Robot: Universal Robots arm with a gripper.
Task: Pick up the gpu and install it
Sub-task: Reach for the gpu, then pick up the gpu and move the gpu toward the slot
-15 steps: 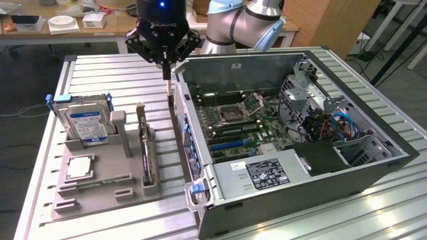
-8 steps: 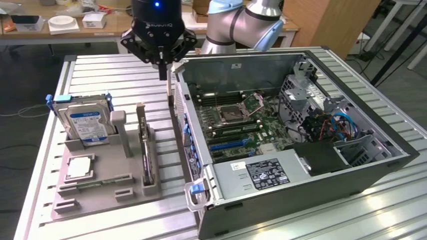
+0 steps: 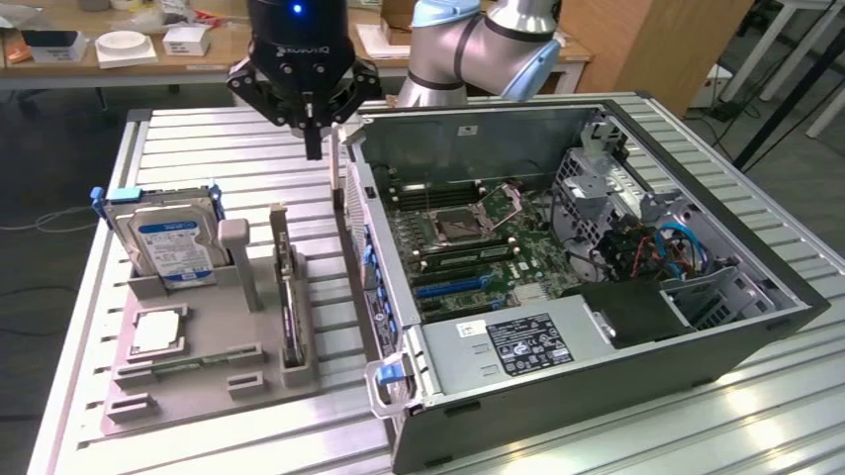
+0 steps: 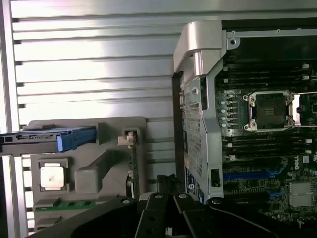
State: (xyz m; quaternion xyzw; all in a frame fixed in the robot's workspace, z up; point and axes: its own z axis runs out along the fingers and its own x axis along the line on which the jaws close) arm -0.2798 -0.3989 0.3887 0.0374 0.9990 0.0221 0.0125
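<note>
Exterior view: the pincer (image 3: 313,146) hangs above the slatted desk (image 3: 212,148), its fingers pressed together with nothing between them, just beside the rear corner of the open computer case (image 3: 620,366). The gpu (image 3: 287,297) stands on edge in a slot of the grey holder (image 3: 198,388), on the side nearest the case, well below the pincer. A hard drive (image 3: 165,242) stands upright in the same holder, with a processor chip (image 3: 156,332) lying flat in front of it.

Wrist view: the pincer (image 4: 167,187) points down at the gap between holder (image 4: 99,130) and case (image 4: 198,49). The gpu (image 4: 133,166) shows as a thin green edge in its slot, apart from the fingertips.
</note>
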